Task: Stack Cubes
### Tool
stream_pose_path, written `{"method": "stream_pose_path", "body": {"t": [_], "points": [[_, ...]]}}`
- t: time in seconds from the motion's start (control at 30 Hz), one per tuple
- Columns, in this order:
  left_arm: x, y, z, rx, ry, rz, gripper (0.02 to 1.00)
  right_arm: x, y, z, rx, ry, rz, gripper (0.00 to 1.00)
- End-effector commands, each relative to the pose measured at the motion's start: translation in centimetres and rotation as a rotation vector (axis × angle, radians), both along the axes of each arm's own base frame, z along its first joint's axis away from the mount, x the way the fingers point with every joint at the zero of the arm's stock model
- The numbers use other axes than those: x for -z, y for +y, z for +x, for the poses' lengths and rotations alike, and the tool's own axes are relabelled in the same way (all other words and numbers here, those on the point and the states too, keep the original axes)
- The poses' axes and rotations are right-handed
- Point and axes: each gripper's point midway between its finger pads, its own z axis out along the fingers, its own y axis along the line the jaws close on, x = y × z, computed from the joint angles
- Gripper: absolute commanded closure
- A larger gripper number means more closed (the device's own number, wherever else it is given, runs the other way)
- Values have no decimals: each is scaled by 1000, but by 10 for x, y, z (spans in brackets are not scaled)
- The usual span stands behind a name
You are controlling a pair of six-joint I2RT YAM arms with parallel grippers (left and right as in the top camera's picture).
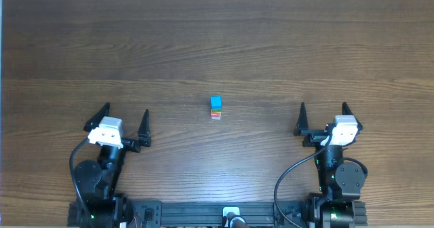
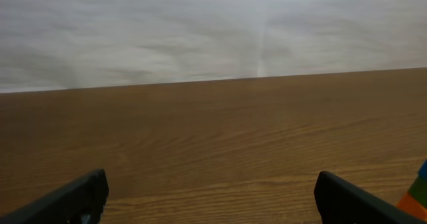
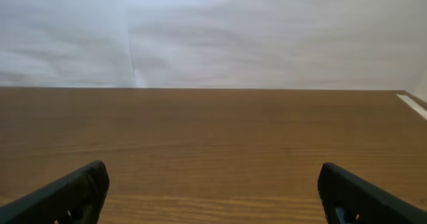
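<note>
Top view, left hand [image 1: 125, 110]: it is hanging low over the desk [image 1: 217, 38] close to its own base, gaping wide and gripping nothing.
Top view, right hand [image 1: 323, 107]: it is sitting in the matching spot on the other side, also spreading wide and carrying nothing.
Top view, stack [image 1: 215, 108]: it is standing between the two hands, well apart from each and a little ahead of both. A blue cube [image 1: 215, 102] is sitting on top, with orange showing beneath it.
Left wrist view, left hand [image 2: 212, 184]: it is opening wide onto bare desk, with nothing lying inside its span.
Left wrist view, stack [image 2: 415, 196]: it is peeking in off the hand's inner side, outside the opening. It is showing blue over green over orange.
Right wrist view, right hand [image 3: 212, 174]: it is opening just as wide, and bare desk is running ahead of it.
Progress: the stack is looking finished, so I am judging the job near done.
Risk, toppling: the column is looking narrow and tall, so a wide-open hand swinging inward could clip it.
Risk, jolt: an arm bumping the desk could be shaking the top cube off.
</note>
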Motion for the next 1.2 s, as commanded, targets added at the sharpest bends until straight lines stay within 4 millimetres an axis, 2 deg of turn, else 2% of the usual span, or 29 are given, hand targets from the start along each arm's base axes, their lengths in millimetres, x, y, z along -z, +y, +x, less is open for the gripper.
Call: {"method": "stream_pose_path", "body": {"t": [0.03, 0.33, 1.2], "points": [[2, 1, 0, -6, 1, 11, 18, 19, 6, -1, -27, 70, 0, 7], [2, 1, 0, -6, 1, 11, 18, 19, 22, -2, -90, 69, -2, 7], [2, 1, 0, -6, 1, 11, 20, 18, 23, -2, -91, 69, -2, 9]]}}
